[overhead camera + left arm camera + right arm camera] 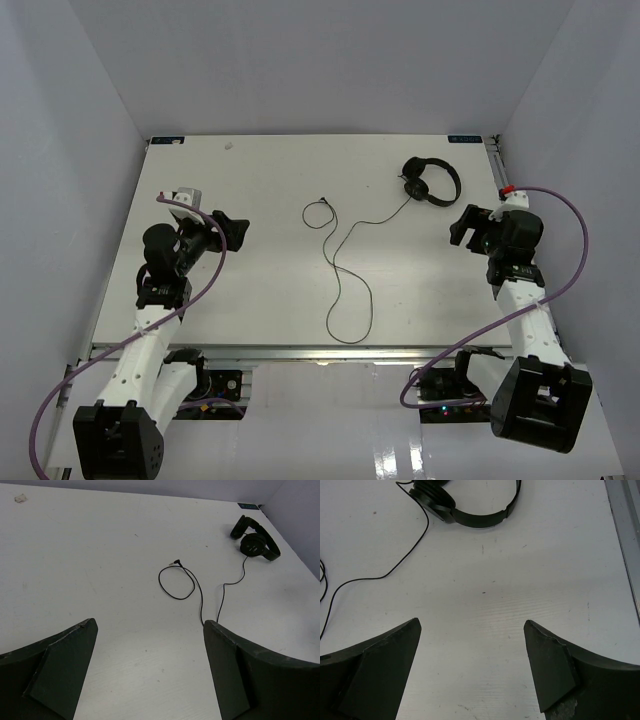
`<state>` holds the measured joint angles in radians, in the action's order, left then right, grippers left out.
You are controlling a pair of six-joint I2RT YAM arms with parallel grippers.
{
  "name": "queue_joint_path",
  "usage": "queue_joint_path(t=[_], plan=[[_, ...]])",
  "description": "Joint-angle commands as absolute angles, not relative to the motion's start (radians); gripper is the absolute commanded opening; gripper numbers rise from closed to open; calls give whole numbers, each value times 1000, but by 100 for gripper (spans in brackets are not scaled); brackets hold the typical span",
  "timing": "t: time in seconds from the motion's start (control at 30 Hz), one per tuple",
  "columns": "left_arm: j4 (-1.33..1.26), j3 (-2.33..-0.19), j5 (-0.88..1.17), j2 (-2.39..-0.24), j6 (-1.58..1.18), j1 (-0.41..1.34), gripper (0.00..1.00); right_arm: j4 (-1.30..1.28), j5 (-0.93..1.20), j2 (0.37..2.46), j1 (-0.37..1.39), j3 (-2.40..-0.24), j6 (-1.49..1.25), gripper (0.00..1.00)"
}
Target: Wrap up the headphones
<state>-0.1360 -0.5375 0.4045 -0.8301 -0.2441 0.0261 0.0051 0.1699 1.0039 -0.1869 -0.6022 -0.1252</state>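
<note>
The black headphones (413, 187) lie flat at the back right of the white table (270, 290). Their thin black cord (340, 285) snakes forward across the middle, loops near the front edge and runs back to a small loop ending in the plug (329, 201). My left gripper (235, 230) is open and empty over the left side, well left of the cord. My right gripper (462, 227) is open and empty just in front of the headphones. The left wrist view shows the headphones (256, 544), cord (200, 595) and plug (173, 563). The right wrist view shows the headband (480, 517) and cord (395, 567).
White walls enclose the table on three sides. A metal rail (625, 540) runs along the table's right edge. Thick purple cables (580, 240) hang from both arms. A small speck (229, 146) lies at the back left.
</note>
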Motion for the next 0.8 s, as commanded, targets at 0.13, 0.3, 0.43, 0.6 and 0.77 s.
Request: queue_joint_path(t=[0.13, 0.3, 0.43, 0.6, 0.77], plan=[[-155, -545, 463, -827, -252, 23, 98, -114, 765, 1018, -158, -615, 481, 90], [-152, -559, 521, -864, -261, 25, 98, -227, 737, 1180, -124, -745, 509, 90], [-150, -560, 536, -877, -265, 24, 98, -204, 536, 1395, -127, -934, 237, 81], [-143, -563, 542, -877, -260, 25, 98, -214, 231, 1667, -126, -1215, -148, 37], [-141, -565, 537, -878, -252, 25, 98, -161, 64, 1821, -122, -1375, -310, 68]])
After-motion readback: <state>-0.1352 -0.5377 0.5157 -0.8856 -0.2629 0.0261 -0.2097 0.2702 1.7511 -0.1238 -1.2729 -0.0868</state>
